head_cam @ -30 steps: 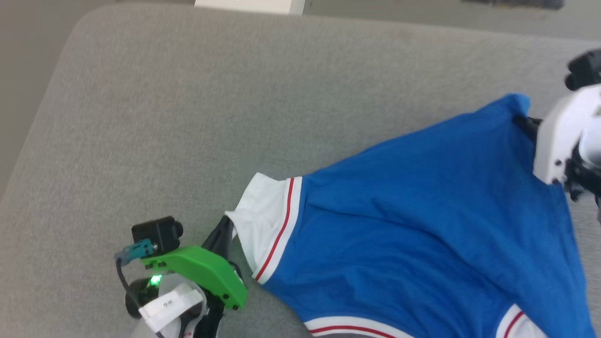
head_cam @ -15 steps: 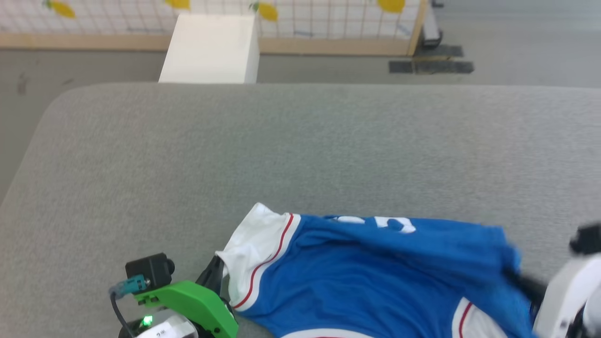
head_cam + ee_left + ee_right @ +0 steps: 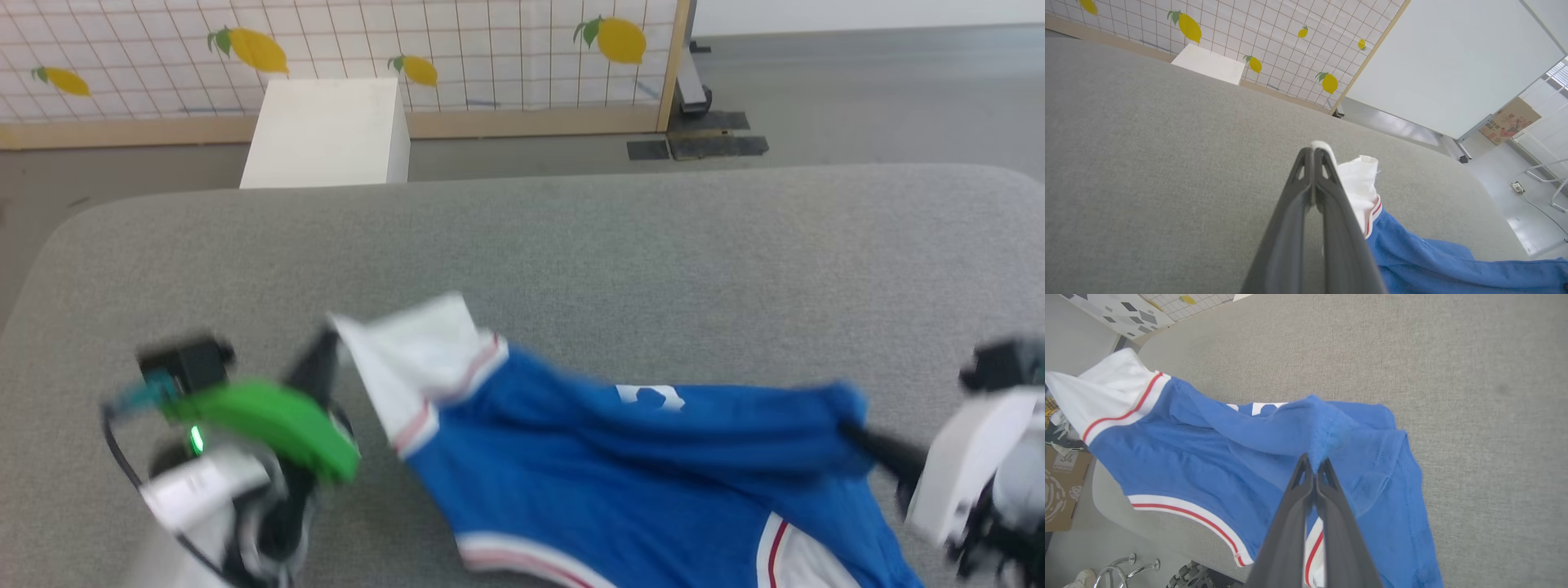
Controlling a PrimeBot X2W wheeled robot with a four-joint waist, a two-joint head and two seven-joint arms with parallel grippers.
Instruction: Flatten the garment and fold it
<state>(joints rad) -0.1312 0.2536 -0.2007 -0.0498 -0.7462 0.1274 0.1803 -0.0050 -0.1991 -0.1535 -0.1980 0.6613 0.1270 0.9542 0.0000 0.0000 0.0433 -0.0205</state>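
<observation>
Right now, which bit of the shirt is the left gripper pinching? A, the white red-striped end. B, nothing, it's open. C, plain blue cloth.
A: the left gripper is shut with white cloth of the shirt at its tips; it is the right gripper that pinches blue cloth.

cardboard box (image 3: 1061, 486): "34", perhaps | garment (image 3: 653, 474): white print unreadable
</observation>
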